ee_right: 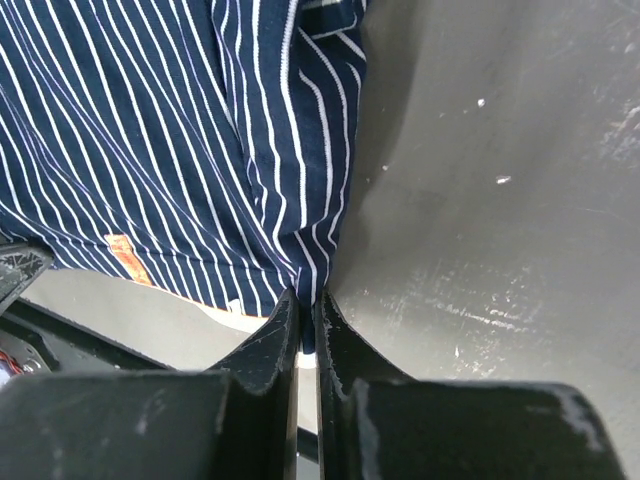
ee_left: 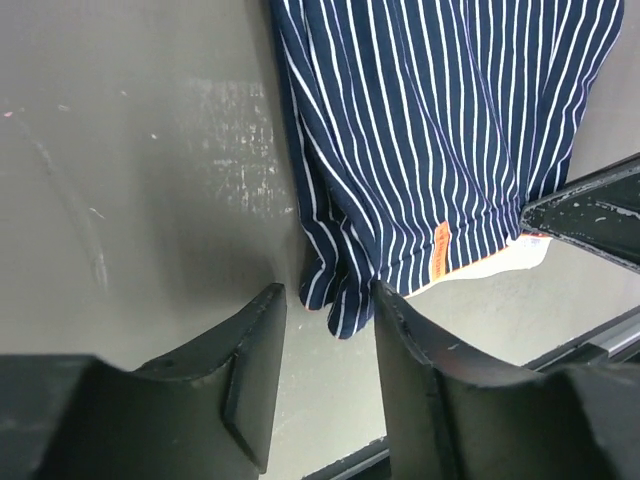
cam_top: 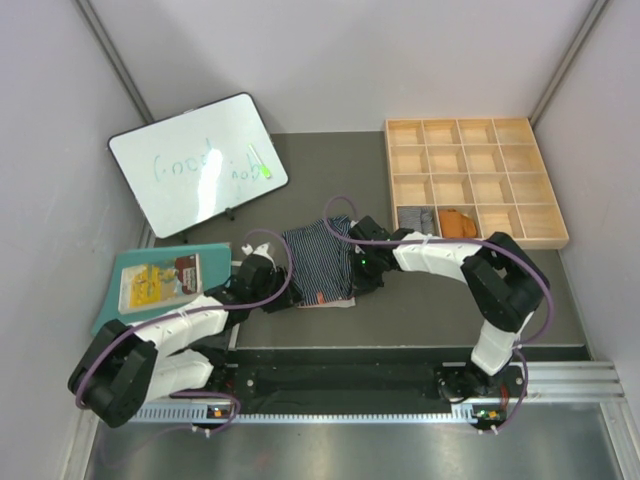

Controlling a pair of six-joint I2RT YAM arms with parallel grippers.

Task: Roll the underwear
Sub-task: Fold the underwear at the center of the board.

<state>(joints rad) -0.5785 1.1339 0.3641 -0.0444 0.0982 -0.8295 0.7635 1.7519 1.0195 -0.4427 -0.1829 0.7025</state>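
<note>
Fingers of left gripper (cam_top: 266,282) and right gripper (cam_top: 358,268) flank navy striped underwear (cam_top: 318,262) on table (cam_top: 430,305); left wrist: fingers (ee_left: 250,370) parted, cloth corner just ahead of gap; right wrist: fingers (ee_right: 270,350) pinched tight on cloth edge.

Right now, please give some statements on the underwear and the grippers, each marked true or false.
1. The right gripper is shut on a corner of the navy striped pair. True.
2. The left gripper is shut as well. False: its jaws stand open at another corner.
3. The orange pair lies beside the navy one. False: it sits in a wooden tray compartment, the grey pair in the next one.
4. A whiteboard stands at the far left. True.
</note>
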